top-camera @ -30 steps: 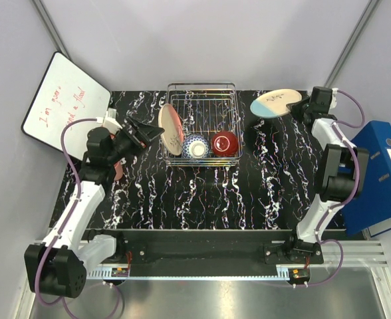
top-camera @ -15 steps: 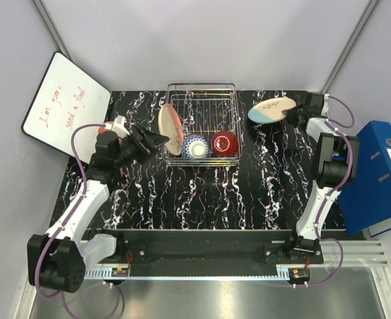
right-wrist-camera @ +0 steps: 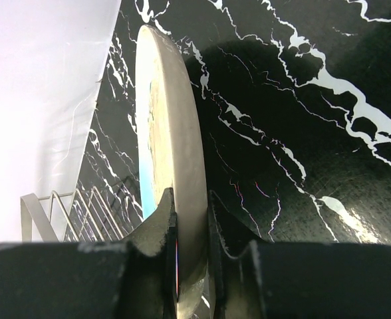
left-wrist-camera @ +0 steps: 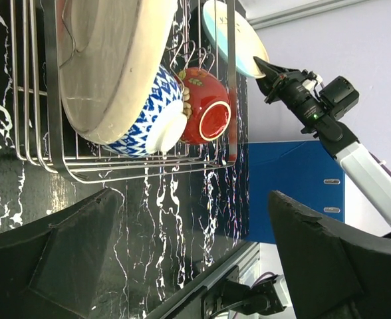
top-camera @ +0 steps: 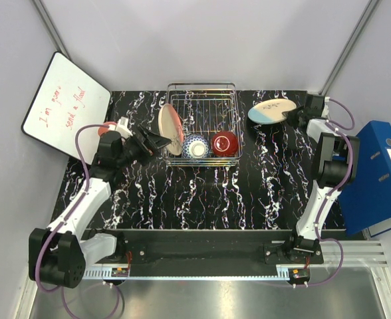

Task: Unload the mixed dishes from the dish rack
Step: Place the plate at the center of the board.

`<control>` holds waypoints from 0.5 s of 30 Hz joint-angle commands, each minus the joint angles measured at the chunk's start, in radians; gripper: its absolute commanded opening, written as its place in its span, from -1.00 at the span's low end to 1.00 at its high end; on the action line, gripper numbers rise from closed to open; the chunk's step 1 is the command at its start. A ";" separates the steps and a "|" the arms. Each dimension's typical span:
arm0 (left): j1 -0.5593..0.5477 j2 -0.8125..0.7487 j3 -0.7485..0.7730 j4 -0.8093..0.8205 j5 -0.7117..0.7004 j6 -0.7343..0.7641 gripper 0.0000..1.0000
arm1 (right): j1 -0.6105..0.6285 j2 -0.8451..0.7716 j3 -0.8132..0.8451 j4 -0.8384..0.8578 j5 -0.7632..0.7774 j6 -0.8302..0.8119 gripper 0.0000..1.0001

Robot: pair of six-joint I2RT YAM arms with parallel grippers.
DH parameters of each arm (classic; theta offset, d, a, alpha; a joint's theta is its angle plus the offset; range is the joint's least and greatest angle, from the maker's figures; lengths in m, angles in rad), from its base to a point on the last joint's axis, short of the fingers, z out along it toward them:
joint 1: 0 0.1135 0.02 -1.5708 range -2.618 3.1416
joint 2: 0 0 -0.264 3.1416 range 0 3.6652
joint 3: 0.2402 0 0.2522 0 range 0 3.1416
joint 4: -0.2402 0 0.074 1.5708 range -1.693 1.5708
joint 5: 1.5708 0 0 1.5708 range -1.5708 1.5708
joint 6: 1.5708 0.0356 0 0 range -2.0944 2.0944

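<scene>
The dish rack [top-camera: 202, 100] stands at the back middle of the table. In it, the pink-edged plate [top-camera: 171, 128] stands on edge at its left side, next to the blue-white bowl [top-camera: 195, 146] and the red bowl [top-camera: 225, 142]. My left gripper [top-camera: 157, 141] is open just left of the rack, its fingers [left-wrist-camera: 69, 259] wide apart with nothing between them. Ahead of it are the plate's underside [left-wrist-camera: 109, 66] and both bowls [left-wrist-camera: 149, 113]. My right gripper [top-camera: 294, 114] is shut on the rim of the blue-edged plate [top-camera: 272, 110], right of the rack. Its fingers [right-wrist-camera: 159, 226] pinch the plate's edge [right-wrist-camera: 172, 153] just above the table.
A whiteboard [top-camera: 66, 103] leans at the back left. A blue binder [top-camera: 378, 179] lies off the table's right edge. A bit of salmon-pink [top-camera: 104, 128] shows behind the left arm. The black marbled table [top-camera: 202, 199] stretches in front of the rack.
My left gripper has moved right, closer to the rack's left side. My right gripper has turned and brought the blue-edged plate slightly down and left.
</scene>
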 commanded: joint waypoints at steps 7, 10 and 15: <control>-0.048 0.057 0.014 -0.002 -0.016 0.021 0.98 | -0.013 0.130 0.055 -0.270 0.047 -0.084 -0.99; -0.062 0.071 0.019 -0.010 -0.015 0.020 0.98 | -0.015 0.150 0.073 -0.301 0.023 -0.087 -0.92; -0.077 0.089 0.023 -0.011 -0.019 0.017 0.98 | -0.016 0.162 0.086 -0.340 0.008 -0.095 -0.78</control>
